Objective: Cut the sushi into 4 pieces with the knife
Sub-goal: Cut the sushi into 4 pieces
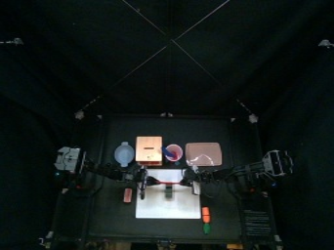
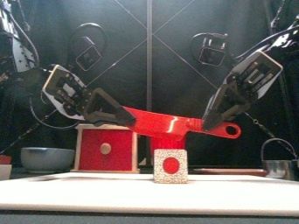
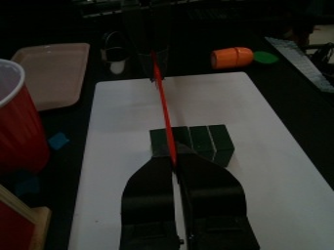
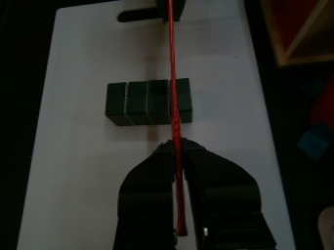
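Note:
The dark green sushi roll (image 4: 147,101) lies whole on the white cutting board (image 4: 92,166); in the front view its end face (image 2: 170,166) shows white with a red centre. A red toy knife (image 2: 170,123) hangs level a little above the roll, held at both ends. My left gripper (image 2: 122,116) is shut on one end and my right gripper (image 2: 211,125) on the handle end. Seen edge-on in the wrist views, the blade (image 3: 162,98) crosses over the roll (image 3: 196,144) near the seam of an end block.
Behind the board stand a blue-grey bowl (image 1: 124,153), the wooden box with its red drawer front (image 2: 105,147), a red cup (image 3: 14,107) and the pink tray (image 1: 205,153). A small metal pail (image 2: 278,166) sits at the right. Small orange (image 3: 232,57) and green (image 1: 206,229) toys lie beside the board.

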You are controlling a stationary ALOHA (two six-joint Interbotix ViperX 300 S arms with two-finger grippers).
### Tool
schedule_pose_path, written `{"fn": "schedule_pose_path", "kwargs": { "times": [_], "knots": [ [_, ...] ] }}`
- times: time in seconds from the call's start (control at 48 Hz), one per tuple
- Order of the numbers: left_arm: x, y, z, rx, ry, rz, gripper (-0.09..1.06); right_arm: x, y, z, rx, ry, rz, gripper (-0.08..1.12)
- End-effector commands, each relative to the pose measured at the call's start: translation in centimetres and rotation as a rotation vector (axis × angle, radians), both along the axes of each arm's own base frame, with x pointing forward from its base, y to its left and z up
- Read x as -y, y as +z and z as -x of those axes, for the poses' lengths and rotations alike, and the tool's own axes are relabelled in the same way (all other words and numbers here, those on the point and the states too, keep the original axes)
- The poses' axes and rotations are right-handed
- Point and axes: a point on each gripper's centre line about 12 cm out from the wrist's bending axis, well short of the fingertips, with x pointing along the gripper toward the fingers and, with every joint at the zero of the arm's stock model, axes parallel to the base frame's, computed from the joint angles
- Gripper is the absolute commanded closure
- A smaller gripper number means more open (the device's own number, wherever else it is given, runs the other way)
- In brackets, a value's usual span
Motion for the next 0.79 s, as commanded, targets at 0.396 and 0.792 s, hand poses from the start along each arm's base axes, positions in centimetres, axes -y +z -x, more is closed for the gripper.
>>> {"fn": "schedule_pose_path", "kwargs": {
  "times": [0.396, 0.792],
  "knots": [
    [0.6, -1.3, -0.5, -0.020, 0.020, 0.021, 0.79, 0.0, 1.9, -1.6, 0.076, 0.000, -0.009, 0.87],
    [0.2, -1.3, -0.8, -0.023, 0.045, 0.022, 0.79, 0.2, 0.5, -1.9, 0.035, -0.003, -0.003, 0.87]
  ]
}}
